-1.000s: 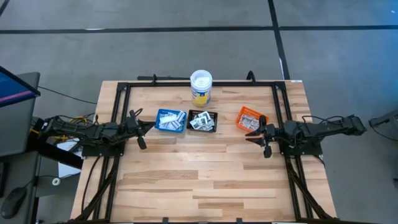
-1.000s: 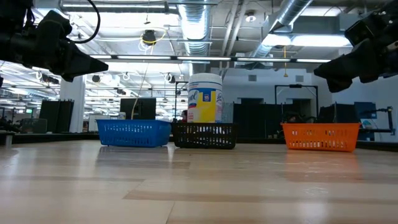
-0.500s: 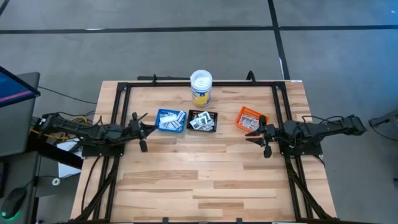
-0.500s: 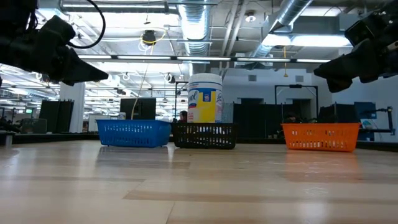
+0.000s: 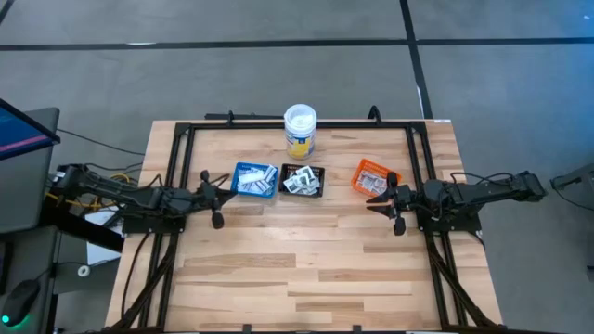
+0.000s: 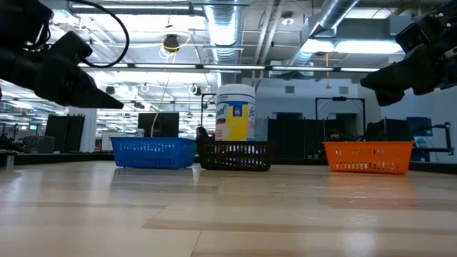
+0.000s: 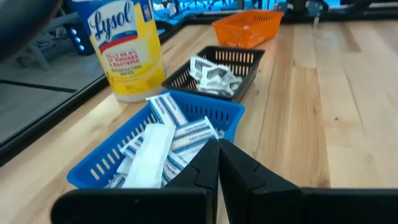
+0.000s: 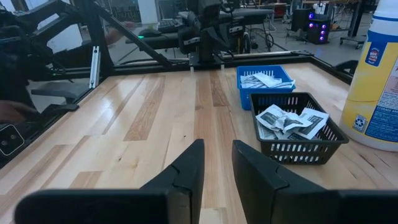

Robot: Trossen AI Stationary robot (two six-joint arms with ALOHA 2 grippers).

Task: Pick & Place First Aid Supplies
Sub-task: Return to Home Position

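Note:
The first aid supplies lie in three small trays across the table's middle. White-and-blue strip packets (image 7: pixel 168 134) fill the blue tray (image 5: pixel 254 180). Squarish white packets (image 8: pixel 287 119) fill the black tray (image 5: pixel 303 181), and a few more lie in the orange tray (image 5: pixel 371 176). My left gripper (image 5: pixel 214 198) hovers above the table just left of the blue tray, shut and holding nothing, its tips (image 7: pixel 217 144) pointing at that tray. My right gripper (image 5: pixel 388 203) hovers near the orange tray, slightly open, with nothing between its fingers (image 8: pixel 216 149).
A white-lidded yellow-labelled tub (image 5: pixel 300 130) stands behind the blue and black trays. A black metal frame (image 5: pixel 297 124) runs around the table's far part and down both sides. Bare wooden tabletop (image 5: pixel 297 269) stretches from the trays to the near edge.
My left gripper has sunk a little, staying shut. The right arm and the trays have kept still.

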